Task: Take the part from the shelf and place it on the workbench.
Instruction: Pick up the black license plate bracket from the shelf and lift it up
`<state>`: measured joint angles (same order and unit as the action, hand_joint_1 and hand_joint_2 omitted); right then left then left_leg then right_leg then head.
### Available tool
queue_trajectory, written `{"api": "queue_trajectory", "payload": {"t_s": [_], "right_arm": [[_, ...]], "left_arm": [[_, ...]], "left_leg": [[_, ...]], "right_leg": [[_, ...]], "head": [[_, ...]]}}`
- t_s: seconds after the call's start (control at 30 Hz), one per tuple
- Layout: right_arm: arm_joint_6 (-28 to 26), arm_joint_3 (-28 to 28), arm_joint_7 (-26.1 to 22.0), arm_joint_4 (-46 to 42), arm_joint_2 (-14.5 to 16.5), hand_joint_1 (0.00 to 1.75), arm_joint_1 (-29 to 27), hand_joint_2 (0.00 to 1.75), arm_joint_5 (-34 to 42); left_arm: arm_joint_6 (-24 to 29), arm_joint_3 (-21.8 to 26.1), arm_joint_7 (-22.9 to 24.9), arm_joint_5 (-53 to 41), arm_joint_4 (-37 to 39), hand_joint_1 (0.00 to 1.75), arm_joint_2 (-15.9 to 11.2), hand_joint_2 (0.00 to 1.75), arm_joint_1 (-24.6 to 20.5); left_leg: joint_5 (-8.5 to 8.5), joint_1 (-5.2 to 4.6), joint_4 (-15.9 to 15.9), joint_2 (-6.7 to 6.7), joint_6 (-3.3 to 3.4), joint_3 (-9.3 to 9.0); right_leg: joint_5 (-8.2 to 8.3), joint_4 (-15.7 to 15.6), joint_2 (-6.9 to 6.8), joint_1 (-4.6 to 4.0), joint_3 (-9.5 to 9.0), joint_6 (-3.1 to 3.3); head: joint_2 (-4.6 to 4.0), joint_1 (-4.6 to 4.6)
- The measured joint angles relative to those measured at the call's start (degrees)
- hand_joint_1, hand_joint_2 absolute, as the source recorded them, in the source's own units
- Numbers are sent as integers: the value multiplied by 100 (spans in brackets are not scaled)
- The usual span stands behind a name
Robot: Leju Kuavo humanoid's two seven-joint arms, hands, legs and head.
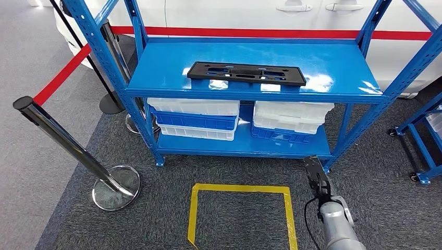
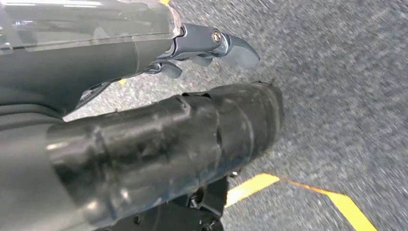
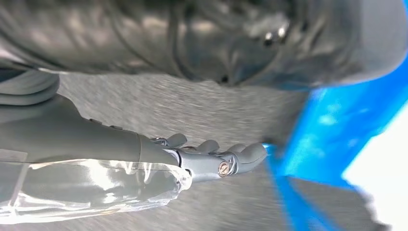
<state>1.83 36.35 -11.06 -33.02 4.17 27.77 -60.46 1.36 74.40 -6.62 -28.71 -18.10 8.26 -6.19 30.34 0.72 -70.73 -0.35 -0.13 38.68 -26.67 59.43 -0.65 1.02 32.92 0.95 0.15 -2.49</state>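
Observation:
A long flat black part (image 1: 246,73) with cut-outs lies across the top board of the blue shelf (image 1: 156,67), near its front edge. My right hand (image 1: 316,174) hangs low at the shelf's front right leg, far below the part. In the right wrist view the right hand (image 3: 211,156) has its fingers stretched out over the carpet with nothing in them, close to the blue shelf frame (image 3: 332,130). My left hand (image 2: 202,45) hangs above the carpet, fingers loosely apart and holding nothing.
White and blue bins (image 1: 195,117) are stacked on the lower shelf. A yellow tape square (image 1: 241,188) marks the carpet in front. A chrome stanchion (image 1: 62,140) with a red belt (image 1: 62,75) stands to the left. Another blue rack (image 1: 425,140) stands at the right, and a white car is behind.

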Motion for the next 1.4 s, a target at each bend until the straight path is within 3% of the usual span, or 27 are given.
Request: {"api": "queue_trajectory", "payload": {"t_s": [0.03,0.1,0.2,0.27,0.3,0.37,0.4,0.43,0.47,0.5,0.57,0.6,0.67,0.77,0.83,0.9,0.93,0.97,1.0,1.07,1.13,1.27,1.33,1.4], "right_arm": [[10,-192,19,-16,50,0,81,0,-72],[33,-596,53,-40,159,0,244,0,-204],[66,-1212,110,-85,314,0,450,0,-371],[82,-1625,143,-145,399,0,564,0,-462],[92,-1838,164,-180,440,0,626,0,-508],[116,-2240,204,-248,514,0,732,0,-589],[132,-2452,229,-283,552,0,770,0,-628],[149,-2662,252,-321,587,0,799,0,-659],[164,-2880,278,-367,619,0,831,0,-689],[178,-3096,306,-420,654,0,877,0,-719],[203,-3522,353,-536,720,0,1020,0,-775],[216,-3736,375,-589,763,0,1104,0,-804],[244,-4147,422,-693,846,0,1242,0,-862],[278,-4756,499,-861,964,0,1401,0,-957],[299,-5192,551,-951,1057,0,1537,0,-1026],[328,-5621,604,-997,1133,0,1669,0,-1092],[346,-5825,628,-1011,1160,0,1727,0,-1127],[362,-6019,652,-1025,1185,0,1786,0,-1159],[377,-6199,672,-1043,1212,0,1852,0,-1187],[405,-6586,713,-1086,1268,0,2031,0,-1249],[434,-6987,750,-1121,1318,0,2234,0,-1308],[529,-7676,834,-1147,1380,0,2585,0,-1376],[620,-7903,876,-1102,1345,0,2845,0,-1289],[717,-7984,902,-973,1264,0,3133,0,-1116]], "left_arm": [[7,1,2,-1,4,0,-1,0,3],[15,1,4,-5,14,0,-2,0,-7],[17,1,2,-15,35,0,-2,0,-19],[17,1,2,-21,54,0,-1,0,-15],[17,1,2,-28,63,0,-1,0,-16],[17,1,3,-50,83,0,-1,0,-17],[18,1,3,-61,92,0,-1,0,-17],[19,1,5,-72,98,0,-2,0,-17],[19,1,8,-78,103,0,-2,0,-16],[20,1,10,-87,109,0,-2,0,-15],[20,-1,19,-110,137,0,8,0,-14],[20,-2,24,-120,155,0,14,0,-15],[20,-7,34,-137,183,0,24,0,-20],[20,-21,43,-177,201,0,22,0,-20],[19,-26,46,-200,217,0,20,0,-17],[18,-27,46,-225,229,0,11,0,-16],[17,-28,46,-237,231,0,3,0,-13],[14,-30,45,-250,233,0,-6,0,-10],[10,-31,44,-261,235,0,-14,0,-7],[-4,-34,35,-289,246,0,-25,0,-7],[-19,-44,19,-311,267,0,-28,0,-13],[-42,-79,-8,-354,303,0,-28,0,-19],[-48,-88,-8,-394,321,0,-30,0,-17],[-44,-106,4,-429,334,0,-32,0,-13]], "left_leg": [[-208,3,391,7,13,-158],[-429,-10,997,12,44,-408],[-451,-23,1157,-2,107,-454],[-487,-6,1205,-2,175,-466],[-505,2,1228,1,210,-469],[-519,-1,1239,0,250,-458],[-520,-7,1238,-6,258,-454],[-520,-12,1237,-15,260,-456],[-520,-19,1236,-26,261,-461],[-519,-28,1234,-37,259,-470],[-513,-54,1227,-38,245,-472],[-515,-59,1221,-30,227,-459],[-526,-54,1217,-10,174,-425],[-462,-44,1147,-3,81,-395],[-181,-19,685,-1,19,-192],[142,16,-43,1,-44,157],[188,36,-266,3,-73,268],[126,58,-290,4,-101,284],[-39,82,-78,7,-128,182],[-376,117,672,11,-178,-199],[-478,115,1105,-6,-146,-413],[-482,100,1138,-14,20,-404],[-503,97,1156,-2,98,-392],[-511,69,1156,-4,142,-371]], "right_leg": [[-5,5,3,0,-1,-5],[-14,27,4,-25,21,-42],[4,13,-3,-48,42,-126],[-95,129,4,-37,87,-175],[-239,351,12,-31,186,-196],[-613,1077,23,-25,518,-221],[-733,1422,29,-24,679,-227],[-743,1596,32,-25,763,-223],[-639,1555,35,-29,749,-207],[-445,1302,38,-38,639,-175],[-48,528,39,-78,297,-59],[49,232,38,-104,177,-10],[65,8,37,-142,106,40],[118,-116,34,-96,55,71],[150,-176,24,-65,19,95],[149,-174,17,-63,21,106],[146,-168,13,-61,21,104],[140,-158,10,-53,22,97],[128,-137,10,-39,23,82],[77,-58,16,-21,41,20],[37,15,28,-35,74,-48],[-26,99,43,-34,124,-137],[-304,549,47,-21,332,-171],[-638,1313,48,-26,701,-179]], "head": [[0,1],[0,3],[1,8],[0,9],[0,10],[1,13],[0,13],[0,13],[0,13],[0,13],[0,11],[0,12],[0,10],[0,10],[0,7],[1,4],[1,5],[1,4],[0,4],[0,3],[0,9],[1,14],[1,14],[1,13]]}}
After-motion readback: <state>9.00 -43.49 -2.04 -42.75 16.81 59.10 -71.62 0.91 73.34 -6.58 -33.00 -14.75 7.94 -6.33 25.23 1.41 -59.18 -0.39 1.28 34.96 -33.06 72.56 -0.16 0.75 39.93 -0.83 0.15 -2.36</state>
